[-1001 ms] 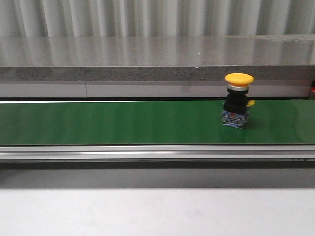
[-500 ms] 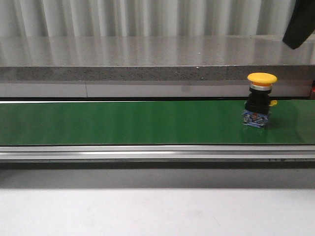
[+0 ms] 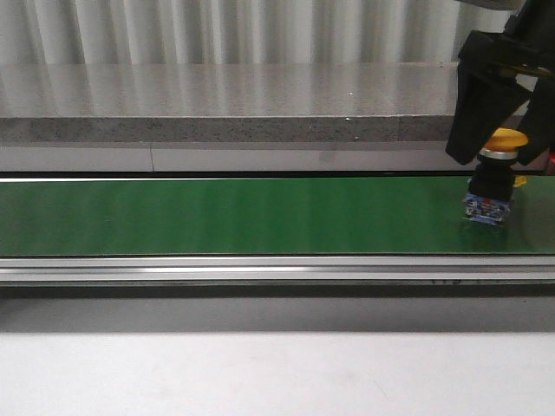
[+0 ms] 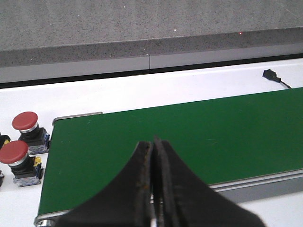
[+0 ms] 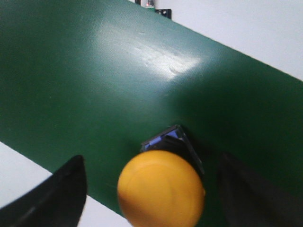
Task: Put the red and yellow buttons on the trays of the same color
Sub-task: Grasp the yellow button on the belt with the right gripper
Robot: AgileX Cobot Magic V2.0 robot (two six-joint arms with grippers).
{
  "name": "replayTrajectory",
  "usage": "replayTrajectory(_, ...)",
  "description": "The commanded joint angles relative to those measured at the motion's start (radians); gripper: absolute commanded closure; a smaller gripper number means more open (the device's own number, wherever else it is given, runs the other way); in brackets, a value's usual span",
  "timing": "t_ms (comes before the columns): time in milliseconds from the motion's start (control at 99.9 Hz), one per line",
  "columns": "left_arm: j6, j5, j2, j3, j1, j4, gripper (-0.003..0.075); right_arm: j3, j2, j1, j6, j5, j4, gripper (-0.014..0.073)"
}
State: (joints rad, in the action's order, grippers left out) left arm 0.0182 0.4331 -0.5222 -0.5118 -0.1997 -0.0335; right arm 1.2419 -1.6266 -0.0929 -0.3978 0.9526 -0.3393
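My right pincer hangs spread wide over the yellow mushroom-head push button, which stands upright on the green conveyor belt near its right end, fingers apart on either side. My left pincer is pressed together above the belt's other end, beside two red mushroom-head buttons on the white table.

No text, label, brand, number or sign can be read in any of the views. The blue base of the yellow button may carry markings, but it is too small and blurred to tell.
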Motion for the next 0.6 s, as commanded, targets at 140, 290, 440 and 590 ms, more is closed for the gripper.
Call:
replayTrajectory(140,0.0,-0.08,-0.002,-0.027,-0.008,-0.008,0.074,0.024,0.035,-0.001,0.0,-0.019,0.001,0.0454)
replayTrajectory(290,0.0,-0.08,-0.002,-0.027,-0.008,-0.008,0.074,0.025,0.042,0.001,0.041,-0.014,0.002,0.0494)
replayTrajectory(440,0.0,-0.08,-0.002,-0.027,-0.008,-0.008,0.074,0.025,0.086,0.02,0.078,-0.011,0.012,0.0494)
replayTrajectory(590,0.0,-0.08,-0.002,-0.027,-0.008,-0.008,0.074,0.025,0.16,0.076,0.142,0.006,0.062,0.0494)
